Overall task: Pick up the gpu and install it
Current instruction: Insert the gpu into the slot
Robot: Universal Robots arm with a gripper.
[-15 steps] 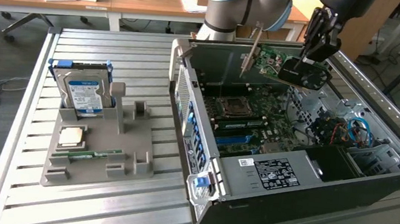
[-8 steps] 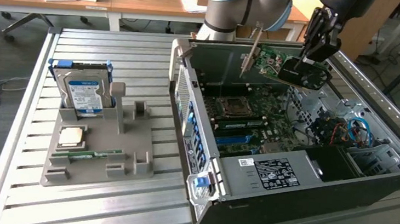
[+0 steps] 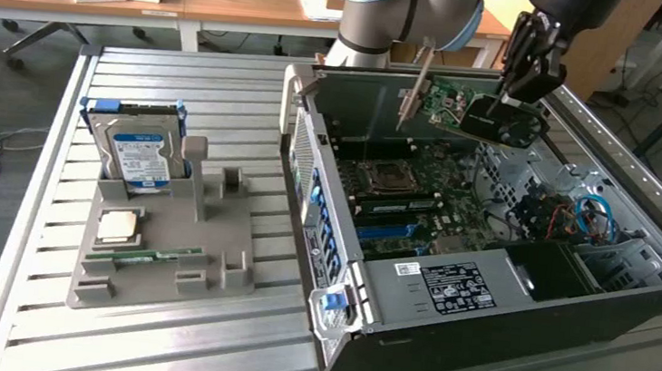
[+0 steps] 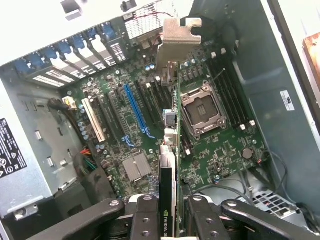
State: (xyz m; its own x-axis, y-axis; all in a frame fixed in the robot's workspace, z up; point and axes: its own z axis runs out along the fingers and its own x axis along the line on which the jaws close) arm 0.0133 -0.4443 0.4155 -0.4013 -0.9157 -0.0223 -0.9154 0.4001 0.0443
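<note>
Closest to the wrist camera are the black fingers (image 4: 145,216) of the hand (image 4: 170,212), closed partway on the fan end of the gpu (image 4: 170,150), one finger on each face of the card. From there the card is seen edge-on, and its silver end bracket (image 4: 177,40) is at the far end, away from the fingers.

In the exterior view the gpu (image 3: 466,107) hangs in the air from the hand (image 3: 512,98), above the open computer case (image 3: 330,195) near its far wall. It is tilted, with the black cooler block just under the fingers and the long bracket (image 3: 413,89) slanting down toward the exterior view's left. The card is clear of the board below and sits in no slot.

Under it lies the motherboard (image 4: 115,100). A blue slot (image 4: 136,112) and a white slot (image 4: 93,120) lie to one side of the card's line, and the open processor socket (image 4: 202,107) lies to the other. On the side of the case nearest the exterior camera is a grey power supply (image 3: 455,284) with a dark label.

The case stands on a slatted metal counter (image 3: 171,334). Well apart from it, toward the exterior view's left, a grey holder (image 3: 227,248) carries an upright hard drive (image 3: 140,153), a square processor chip (image 3: 120,224) and a thin green memory stick (image 3: 160,254). A wooden counter (image 3: 264,1) stands behind.
</note>
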